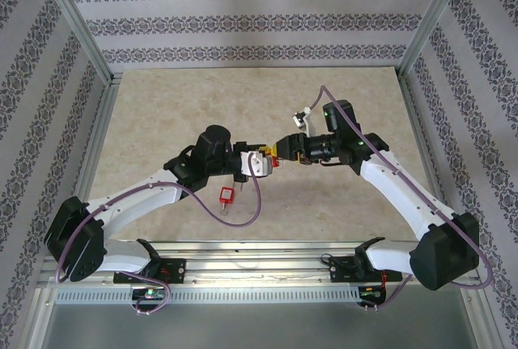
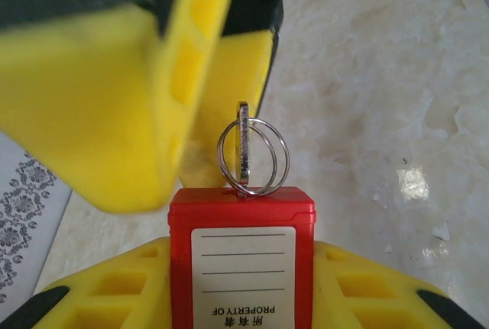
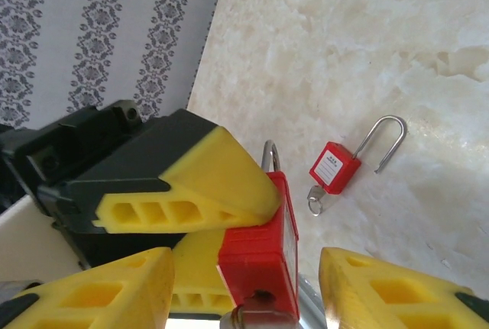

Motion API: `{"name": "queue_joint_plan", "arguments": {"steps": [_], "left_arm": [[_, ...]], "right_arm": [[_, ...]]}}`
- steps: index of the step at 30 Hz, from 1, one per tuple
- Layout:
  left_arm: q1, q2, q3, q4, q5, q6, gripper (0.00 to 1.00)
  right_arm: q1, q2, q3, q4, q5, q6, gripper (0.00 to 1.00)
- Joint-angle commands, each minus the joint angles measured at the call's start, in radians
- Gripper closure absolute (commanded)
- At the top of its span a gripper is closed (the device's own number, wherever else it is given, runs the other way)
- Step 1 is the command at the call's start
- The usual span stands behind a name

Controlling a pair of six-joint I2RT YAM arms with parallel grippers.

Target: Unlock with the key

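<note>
A red padlock (image 2: 241, 214) with a white label is held off the table by my left gripper (image 2: 241, 287), whose yellow fingers (image 2: 367, 287) press on both of its sides. A silver key (image 2: 244, 149) with two rings sticks out of its keyhole end. My right gripper (image 3: 244, 298) faces that end with its jaws open, one finger on each side of the key (image 3: 256, 317) and the padlock (image 3: 260, 245), touching neither. In the top view the left gripper (image 1: 261, 163) and the right gripper (image 1: 285, 148) meet tip to tip over the middle of the table.
A second red padlock (image 3: 334, 167) lies on the marble tabletop (image 3: 367, 31), its shackle swung open and a key in it. In the top view this second padlock (image 1: 226, 196) lies just in front of the left gripper. Patterned walls enclose the table.
</note>
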Motion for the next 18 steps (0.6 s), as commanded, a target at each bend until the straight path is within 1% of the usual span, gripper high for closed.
{"name": "queue_joint_plan", "arguments": {"steps": [1, 3, 6, 9, 12, 18], "left_arm": [[0.013, 0.005, 0.035, 0.05, 0.039, 0.003, 1.0], [0.013, 0.008, 0.039, 0.051, 0.038, 0.001, 1.0], [0.013, 0.011, 0.043, 0.048, 0.042, 0.001, 1.0], [0.013, 0.014, 0.044, 0.053, 0.038, 0.001, 1.0], [0.013, 0.015, 0.043, 0.057, 0.042, -0.003, 1.0], [0.013, 0.016, 0.036, 0.093, 0.043, -0.032, 1.0]], "right_arm": [[0.023, 0.009, -0.005, -0.015, 0.0, -0.046, 0.47], [0.033, 0.014, -0.006, -0.015, 0.003, -0.055, 0.47], [0.044, 0.022, -0.002, -0.012, 0.009, -0.059, 0.51], [0.048, 0.032, 0.002, -0.019, 0.01, -0.062, 0.59], [0.048, 0.036, -0.002, -0.023, 0.023, -0.061, 0.66], [0.049, 0.032, 0.0, -0.012, 0.024, -0.056, 0.87]]}}
